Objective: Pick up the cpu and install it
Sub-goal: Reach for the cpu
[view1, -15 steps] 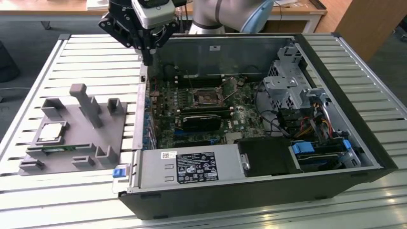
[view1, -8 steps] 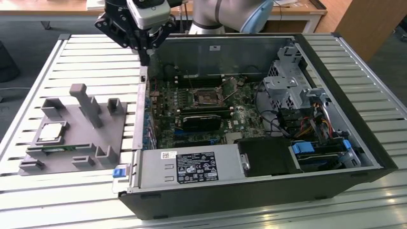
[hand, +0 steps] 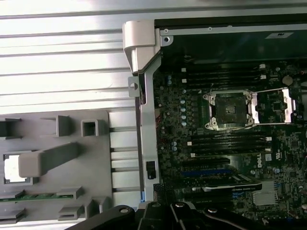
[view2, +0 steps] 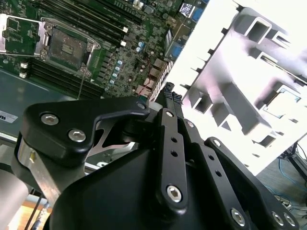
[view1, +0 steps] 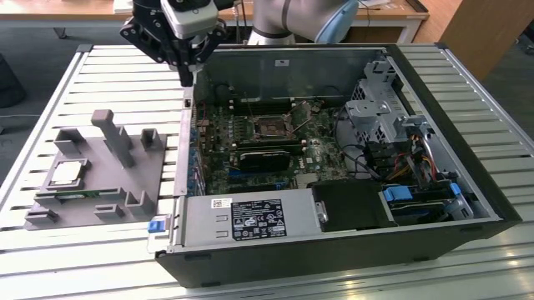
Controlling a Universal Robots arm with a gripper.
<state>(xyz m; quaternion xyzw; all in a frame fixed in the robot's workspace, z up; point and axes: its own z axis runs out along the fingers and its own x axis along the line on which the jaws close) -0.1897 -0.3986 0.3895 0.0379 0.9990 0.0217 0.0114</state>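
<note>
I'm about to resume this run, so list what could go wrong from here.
The gripper, fingers shut, hangs just above the case wall; a low move either way could clip it. The cpu lies in the grey fixture close to a tall post, which could block the approach. The open socket leaves little margin: a tilted placement might jam.

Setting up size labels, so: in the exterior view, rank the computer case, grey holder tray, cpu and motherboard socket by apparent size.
1. computer case
2. grey holder tray
3. cpu and motherboard socket: these two look about alike, so I won't rank one above the other.
</note>
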